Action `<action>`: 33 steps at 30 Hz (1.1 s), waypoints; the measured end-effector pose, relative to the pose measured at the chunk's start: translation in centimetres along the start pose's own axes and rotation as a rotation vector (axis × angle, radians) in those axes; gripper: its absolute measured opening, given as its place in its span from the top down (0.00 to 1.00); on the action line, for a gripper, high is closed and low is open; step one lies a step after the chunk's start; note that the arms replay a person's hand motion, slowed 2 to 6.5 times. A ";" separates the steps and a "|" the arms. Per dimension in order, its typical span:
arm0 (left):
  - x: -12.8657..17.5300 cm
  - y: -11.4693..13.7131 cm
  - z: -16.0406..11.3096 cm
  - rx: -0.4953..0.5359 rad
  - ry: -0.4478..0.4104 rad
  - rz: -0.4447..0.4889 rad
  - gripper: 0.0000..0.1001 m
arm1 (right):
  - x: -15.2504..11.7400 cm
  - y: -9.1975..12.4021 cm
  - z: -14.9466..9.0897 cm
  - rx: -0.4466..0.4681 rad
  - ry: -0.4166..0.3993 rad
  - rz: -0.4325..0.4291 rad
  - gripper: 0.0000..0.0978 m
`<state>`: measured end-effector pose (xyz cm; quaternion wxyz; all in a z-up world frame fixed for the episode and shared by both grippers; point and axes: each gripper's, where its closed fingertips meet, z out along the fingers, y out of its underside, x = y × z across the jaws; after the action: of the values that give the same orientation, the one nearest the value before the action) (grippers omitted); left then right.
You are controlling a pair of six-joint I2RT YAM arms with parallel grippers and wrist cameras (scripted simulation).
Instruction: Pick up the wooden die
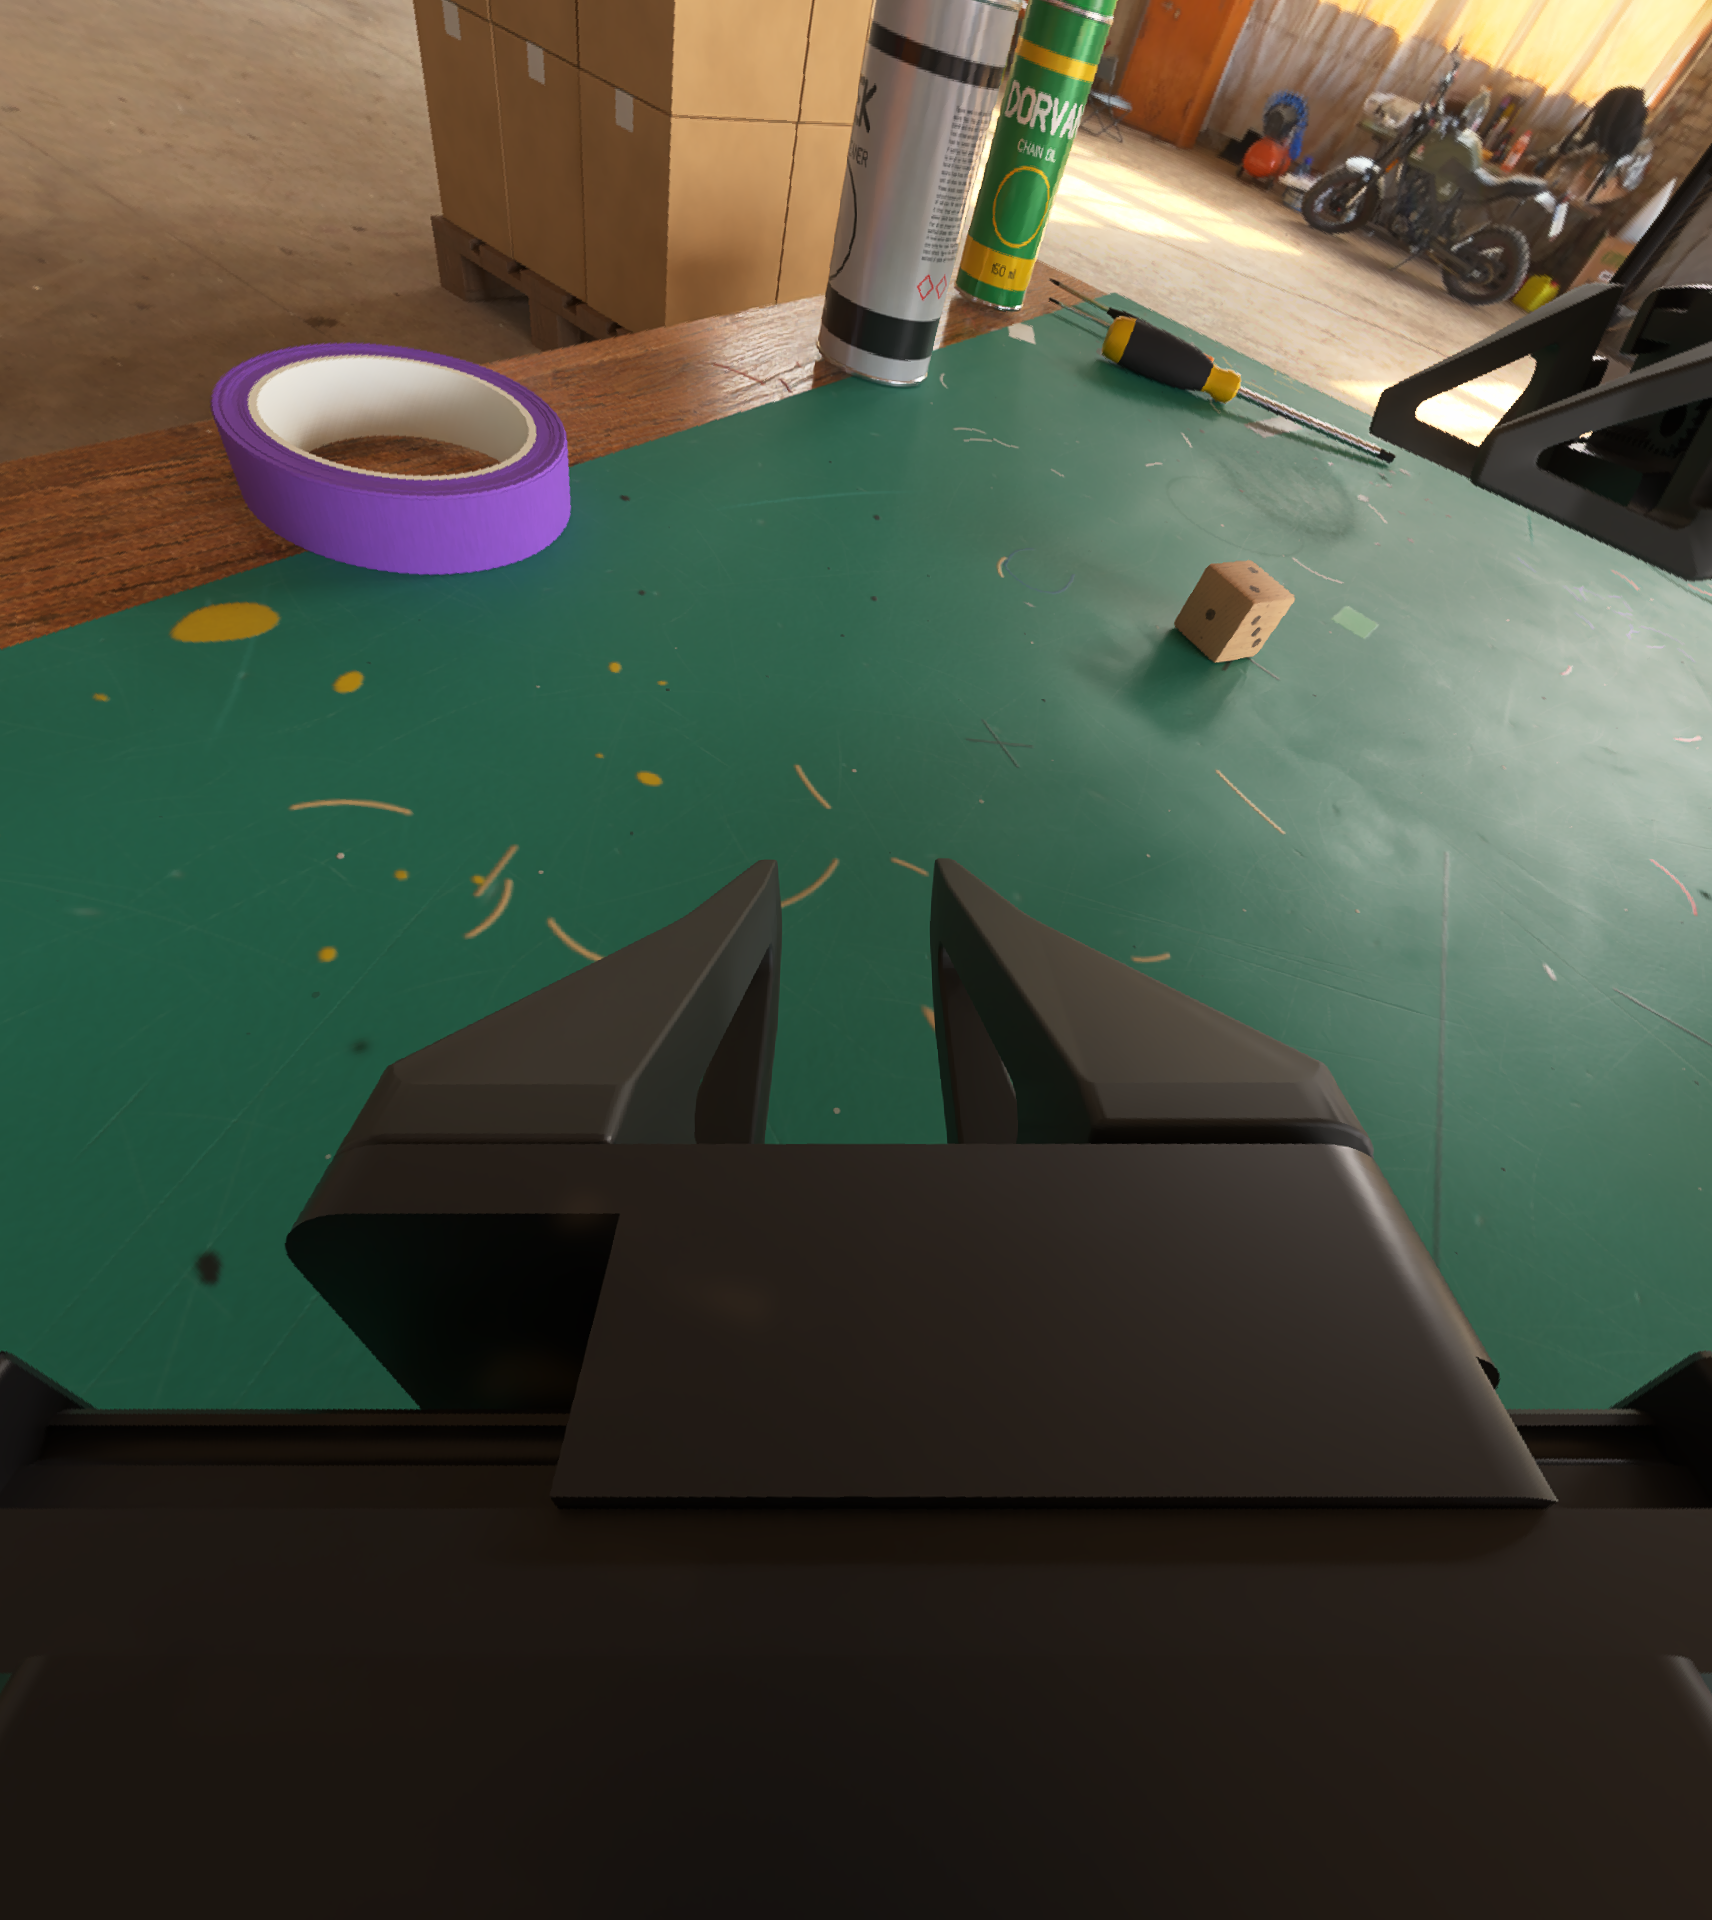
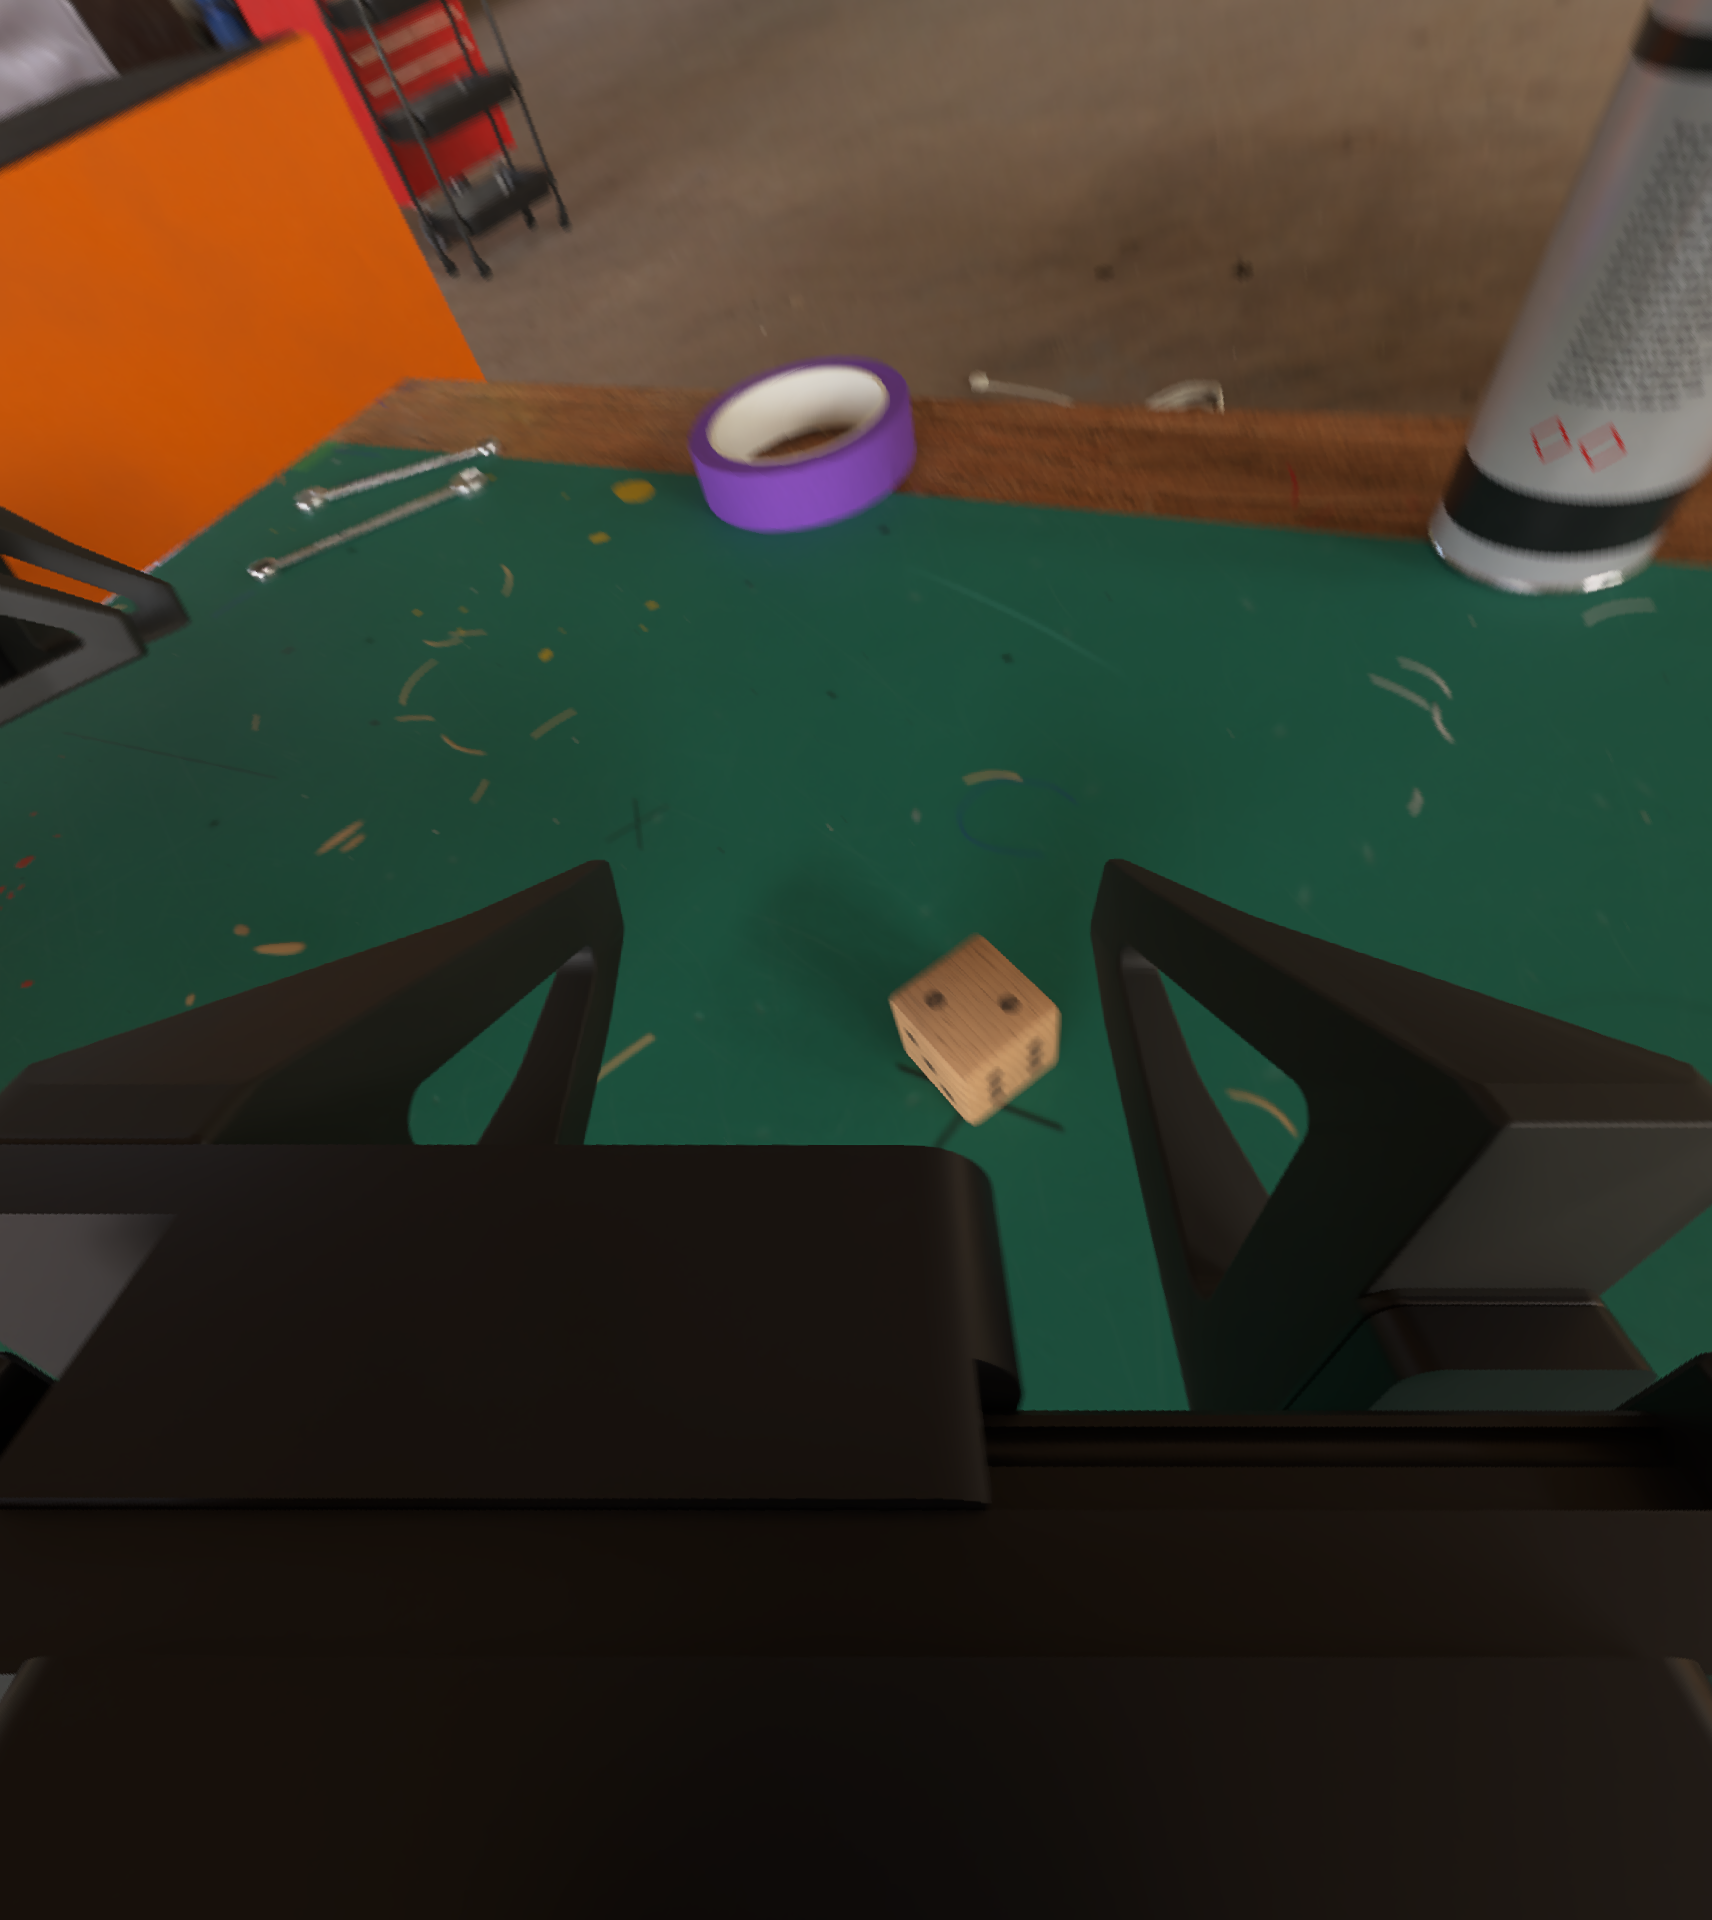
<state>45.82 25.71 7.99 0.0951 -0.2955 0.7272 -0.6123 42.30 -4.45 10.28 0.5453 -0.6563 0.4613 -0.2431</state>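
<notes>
The wooden die [image 2: 977, 1029] is a small light cube with dark pips, lying on the green mat [image 2: 831, 675]. My right gripper [image 2: 857, 873] is open wide and empty. The die lies ahead of and below its two fingers, nearer the right finger, touching neither. In the left wrist view the die [image 1: 1234, 611] sits far ahead and to the right, with the right gripper [image 1: 1610, 416] beyond it. My left gripper [image 1: 857, 868] hovers over bare mat [image 1: 831, 644], empty, its fingers a narrow gap apart.
A purple tape roll [image 1: 395, 457] lies at the mat's far edge. A silver spray can [image 1: 909, 187] and a green can [image 1: 1028, 156] stand at the back. A yellow-black screwdriver [image 1: 1216, 379] lies near them. Metal rods [image 2: 374, 509] lie at the far left.
</notes>
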 end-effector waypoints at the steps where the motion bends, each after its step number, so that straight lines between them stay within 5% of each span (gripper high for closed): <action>1: 0.0 0.0 0.0 -0.002 0.001 -0.001 0.76 | 0.7 0.3 -0.3 -0.030 0.012 0.020 0.24; 9: 0.0 0.1 0.0 -0.009 0.005 -0.009 0.76 | 2.3 2.6 -0.9 -0.258 -0.072 0.075 0.41; 25: 0.0 0.1 0.0 -0.007 0.009 -0.006 0.76 | 2.0 6.2 2.0 -0.612 -0.263 -0.350 0.40; 33: 0.1 0.2 0.1 -0.013 0.015 -0.007 0.76 | 2.2 6.3 3.6 -0.676 -0.349 -0.413 0.46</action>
<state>45.73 25.62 7.81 0.0855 -0.2942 0.7307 -0.6101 44.15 -4.42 2.96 0.3093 -0.9079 0.2747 -0.0677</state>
